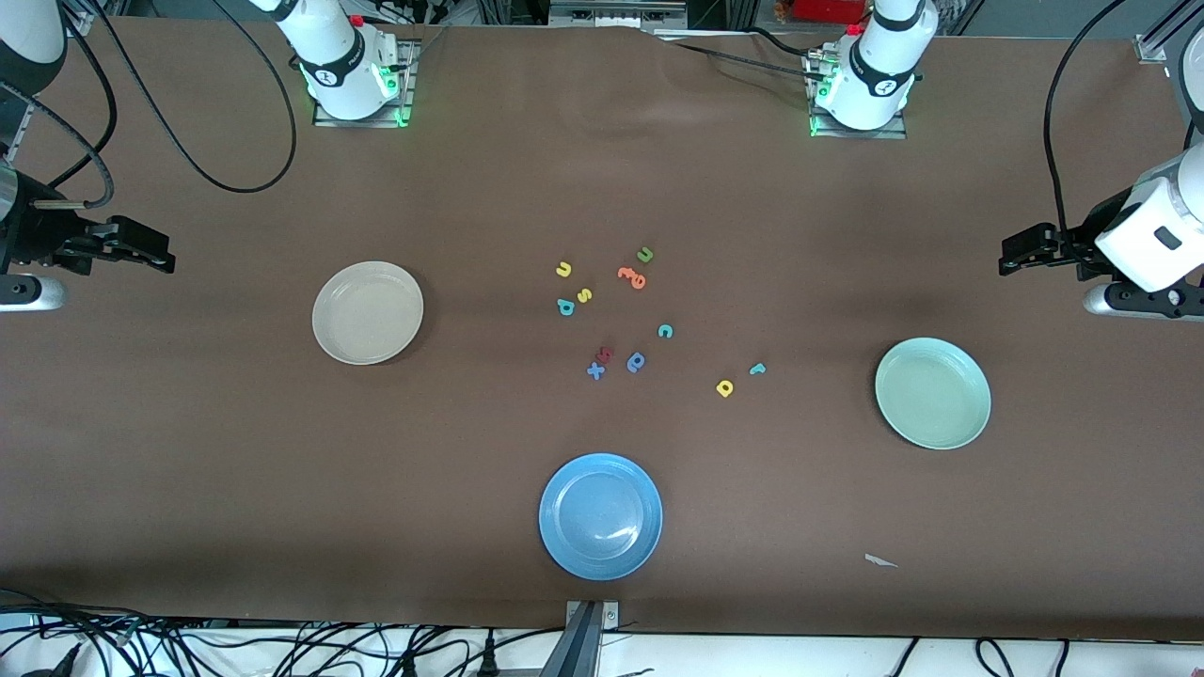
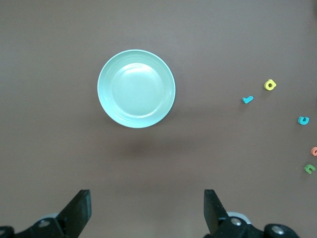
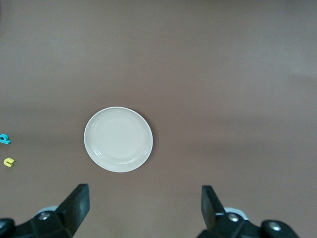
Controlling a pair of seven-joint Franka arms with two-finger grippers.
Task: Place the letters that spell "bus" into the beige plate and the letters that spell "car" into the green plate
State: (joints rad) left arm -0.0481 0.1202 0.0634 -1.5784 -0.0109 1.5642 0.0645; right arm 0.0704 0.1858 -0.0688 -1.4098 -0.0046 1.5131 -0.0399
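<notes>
Front view shows the sort not yet begun: both plates sit bare and every letter lies loose mid-table. The beige plate [image 1: 367, 312] is toward the right arm's end, the green plate [image 1: 932, 393] toward the left arm's end, and a blue plate [image 1: 600, 516] lies nearest the camera.

The right gripper [image 1: 155, 252] hangs high at its table edge, jaws spread wide with nothing between them. The left gripper [image 1: 1016, 254] matches it at the other edge, wide and empty too.

The yellow "u" [image 1: 563, 270], yellow "s" [image 1: 584, 295] and teal "b" [image 1: 565, 307] cluster together, well apart from the right fingers [image 3: 74, 203]. The teal "c" [image 1: 665, 330], teal "r" [image 1: 757, 369] and yellow "a" [image 1: 724, 387] lie scattered toward the green plate, well apart from the left fingers [image 2: 79, 210].

My read: the first reach is up next. It calls for a descent over one tiny letter and a narrow pinch; the "r" looks the easiest for the left arm, though at this range its shape is hard to confirm. The green "u" [image 1: 645, 254], the orange letters [image 1: 633, 276] and the blue "x" [image 1: 595, 370] are decoys.
</notes>
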